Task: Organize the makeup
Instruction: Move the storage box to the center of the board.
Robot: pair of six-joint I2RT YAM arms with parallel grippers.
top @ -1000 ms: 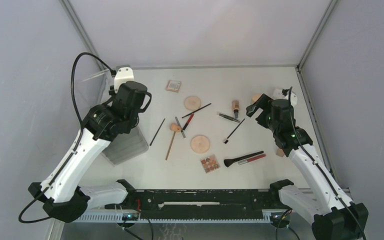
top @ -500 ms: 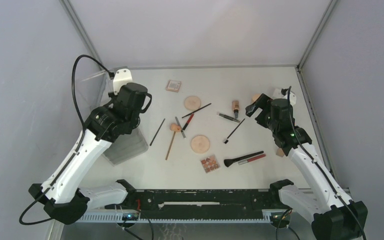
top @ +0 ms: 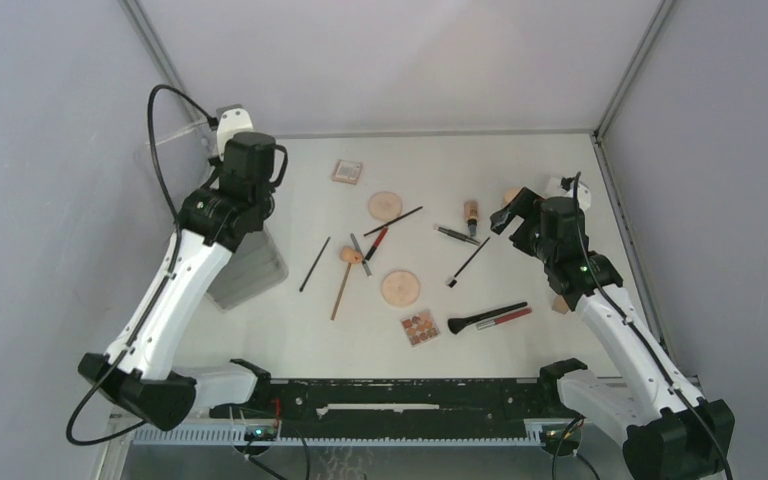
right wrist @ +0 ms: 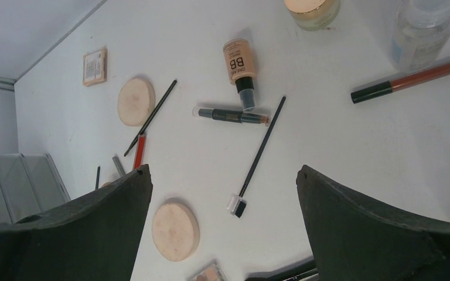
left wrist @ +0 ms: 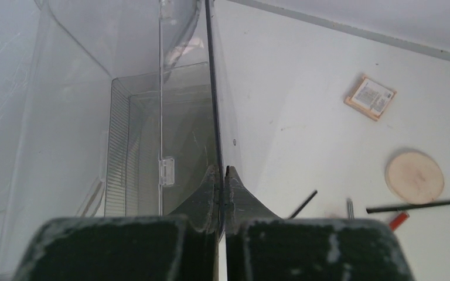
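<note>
Left gripper (left wrist: 222, 175) jaws are clamping a wall of the clear acrylic organizer box (left wrist: 135, 134) at 9 o'clock, and right gripper (right wrist: 222, 170) jaws are gaping apart. Scattered small makeup (top: 400, 288) is lying from centre to 2 o'clock. It's likely light, stiff and roll-prone, so I'm favouring mid-shaft pinches.

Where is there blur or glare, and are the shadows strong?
Top external: soft even light, only faint shadows, everything sharp. Left wrist: the clear organizer gives pale reflections; the left end effector is blurred. Right wrist: the right end effector is dark and soft; the BB bottle is sharp.
</note>
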